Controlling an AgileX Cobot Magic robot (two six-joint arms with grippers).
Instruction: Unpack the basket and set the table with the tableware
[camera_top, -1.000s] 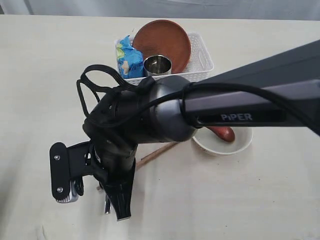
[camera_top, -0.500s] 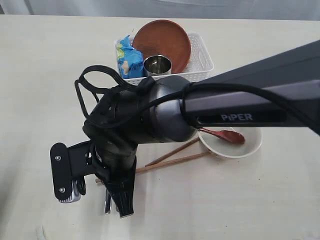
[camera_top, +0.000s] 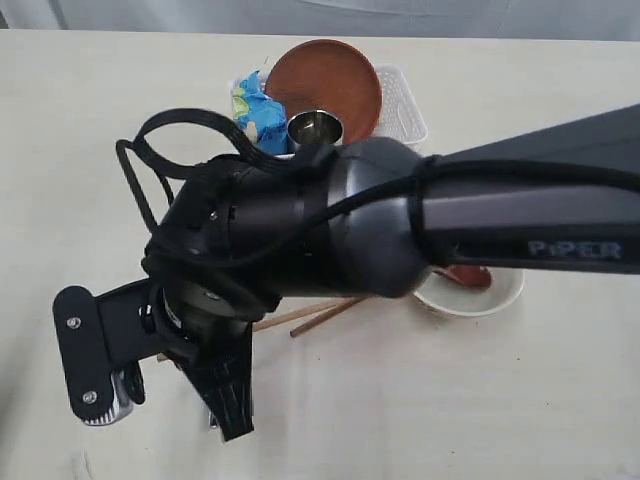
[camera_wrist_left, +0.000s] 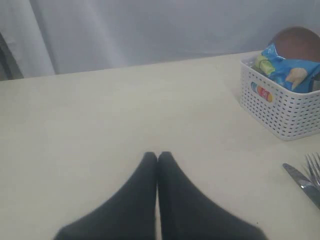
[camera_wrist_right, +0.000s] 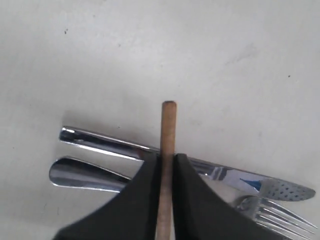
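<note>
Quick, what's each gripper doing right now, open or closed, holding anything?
Left gripper: closed, holding nothing.
Right gripper: closed on a wooden chopstick.

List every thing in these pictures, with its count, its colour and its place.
table: one, pale cream, under everything
basket: one, white, on table
plate: one, reddish-brown, in basket
cup: one, steel, in basket
snack bag: one, blue, in basket
bowl: one, white, on table
spoon: one, dark red, in bowl
chopsticks: two, wooden, near bowl; one between right jaws
knife: one, steel, on table beside fork
fork: one, steel, on table
left jaws: black, shut, empty
right jaws: black, shut on a chopstick
</note>
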